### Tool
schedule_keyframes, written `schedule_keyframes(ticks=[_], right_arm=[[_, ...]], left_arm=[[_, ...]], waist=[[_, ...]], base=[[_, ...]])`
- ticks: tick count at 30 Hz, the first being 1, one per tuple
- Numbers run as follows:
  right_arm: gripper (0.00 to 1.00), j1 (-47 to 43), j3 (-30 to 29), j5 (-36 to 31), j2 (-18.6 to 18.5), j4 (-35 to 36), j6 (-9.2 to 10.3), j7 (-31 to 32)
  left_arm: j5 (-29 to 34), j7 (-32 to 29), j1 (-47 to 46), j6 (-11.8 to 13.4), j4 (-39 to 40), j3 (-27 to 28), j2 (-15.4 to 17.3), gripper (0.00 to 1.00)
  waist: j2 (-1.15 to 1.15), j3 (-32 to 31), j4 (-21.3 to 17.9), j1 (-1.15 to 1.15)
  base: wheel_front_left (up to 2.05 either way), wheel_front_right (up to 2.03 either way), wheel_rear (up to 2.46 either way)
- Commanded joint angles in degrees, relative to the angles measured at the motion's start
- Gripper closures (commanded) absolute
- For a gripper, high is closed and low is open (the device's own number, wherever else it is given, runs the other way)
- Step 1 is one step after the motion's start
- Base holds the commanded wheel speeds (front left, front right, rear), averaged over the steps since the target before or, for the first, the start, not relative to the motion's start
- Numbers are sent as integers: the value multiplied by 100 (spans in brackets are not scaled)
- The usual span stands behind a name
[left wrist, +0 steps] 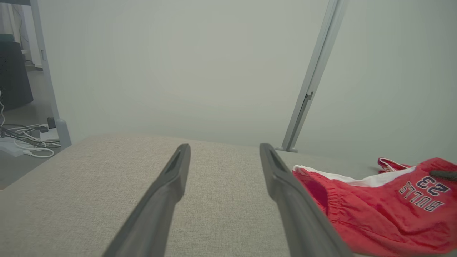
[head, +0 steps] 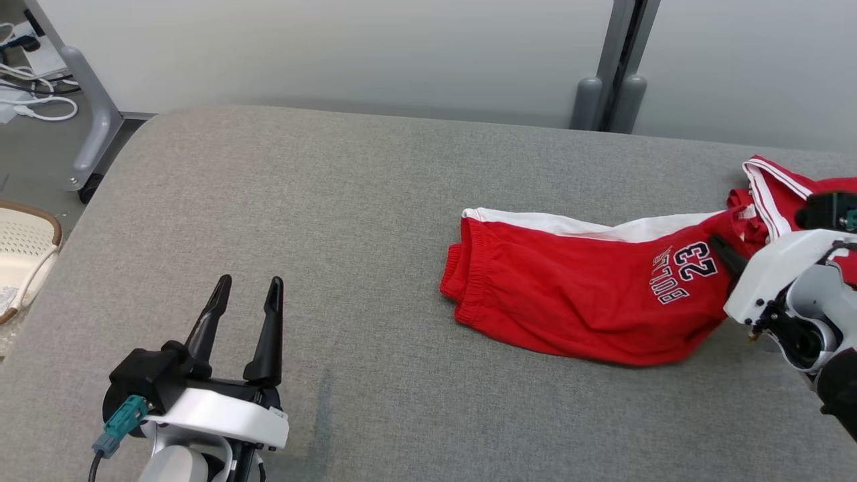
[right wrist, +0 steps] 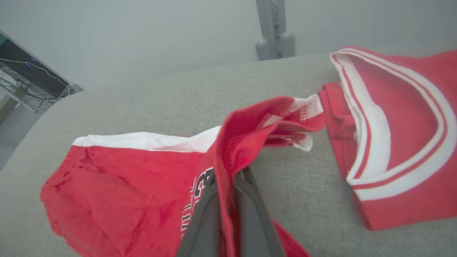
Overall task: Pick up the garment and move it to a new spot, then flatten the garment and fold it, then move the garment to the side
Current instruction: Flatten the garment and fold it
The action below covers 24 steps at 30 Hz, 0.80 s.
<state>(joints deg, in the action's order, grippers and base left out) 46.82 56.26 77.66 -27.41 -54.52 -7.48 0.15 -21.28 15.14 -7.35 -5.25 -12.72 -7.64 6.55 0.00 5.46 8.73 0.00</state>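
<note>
**Clerk:** Entry one, arms?

**Checker:** Left end effector (head: 250,281): low over the grey fabric-covered table (head: 335,201), well to the left of the red shorts (head: 569,301). Its fingers point away from the robot, spread apart with nothing between them. Right end effector (right wrist: 228,178): comes in from the right of the shorts with its white wrist housing tilted. Its fingers are pinched on a raised fold of red cloth at the shorts' right end.

**Clerk:** Entry two, garments and containers?

**Checker:** Shorts: red with a white side panel, mostly flat on the table, gathered waistband at the left end. Jersey (right wrist: 392,203): red with red-and-white striped trim, lying on the table just to the right of the shorts' lifted end. I cannot tell whether the two touch. White perforated basket (head: 23,244): brown rim, off the table far to the left of the shorts, contents unclear.

**Clerk:** Entry three, writing?

**Checker:** "BULLS" (head: 669,281) and "23", dark with white edging, on the shorts beside the right fingers.
</note>
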Motion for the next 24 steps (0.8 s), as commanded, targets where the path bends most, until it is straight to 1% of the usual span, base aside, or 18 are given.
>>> schedule_keyframes(ticks=[1,5,11,16,17,19,24], right_arm=[[100,103,84,-131,20,119,-4,-65],[100,224,226,-331,117,353,-4,-93],[100,331,332,-474,351,577,-4,34],[100,369,408,-512,635,537,-4,179],[100,369,408,-512,635,537,-4,179],[100,383,418,-471,796,443,-4,270],[100,398,388,-353,1014,277,-4,381]], left_arm=[[16,5,48,-27,-14,12,6,0],[51,5,42,-43,-46,-35,-30,0],[71,5,87,-69,-93,-99,-96,0],[72,5,83,-98,-142,-169,-143,0],[72,5,83,-98,-142,-169,-143,0],[77,6,53,-115,-164,-181,-172,0],[78,5,4,-127,-186,-166,-211,0]], waist=[[0,-20,43,0],[0,-83,156,0],[0,-134,373,0],[0,-123,588,0],[0,-123,588,0],[0,-95,715,0],[0,-38,893,0]], base=[[0,0,0],[0,0,0],[0,0,0],[0,0,0],[0,0,0],[0,0,0],[0,0,0]])
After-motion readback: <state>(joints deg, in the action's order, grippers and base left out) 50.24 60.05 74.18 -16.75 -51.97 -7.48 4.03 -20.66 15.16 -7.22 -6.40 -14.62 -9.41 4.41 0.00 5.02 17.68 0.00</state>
